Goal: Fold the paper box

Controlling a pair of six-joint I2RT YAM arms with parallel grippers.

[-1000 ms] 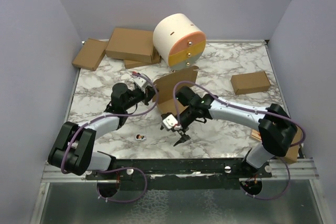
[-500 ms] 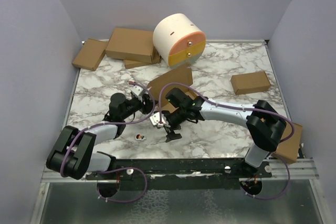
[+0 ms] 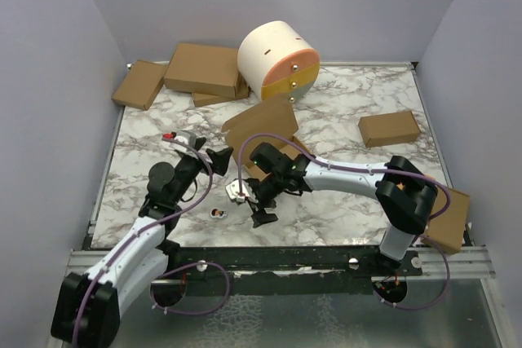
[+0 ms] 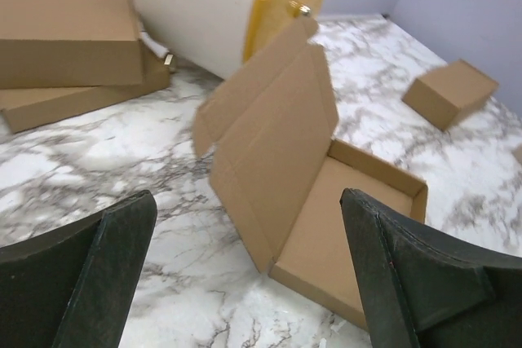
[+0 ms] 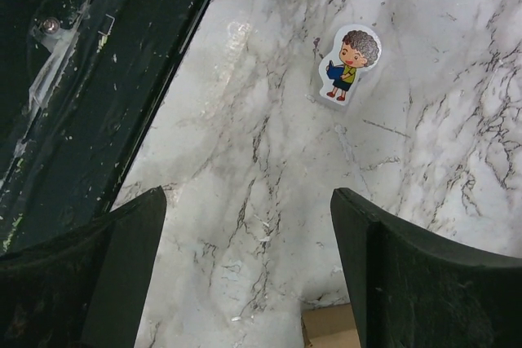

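My left hand (image 3: 218,160) drawn back from the paper box (image 3: 263,124), open, empty, right hand (image 3: 259,218) spread, empty, tipped down over table (image 3: 347,211).

The plain brown die-cut paper box (image 4: 281,132) is seen to be matt, uncoated cardboard, creased along its folds. The white, grey-veined marble-patterned counter (image 4: 73,160) is shown smooth with a faint sheen. The fingers (image 4: 90,275) of the left end effector (image 4: 249,218) are made of matt black plastic.
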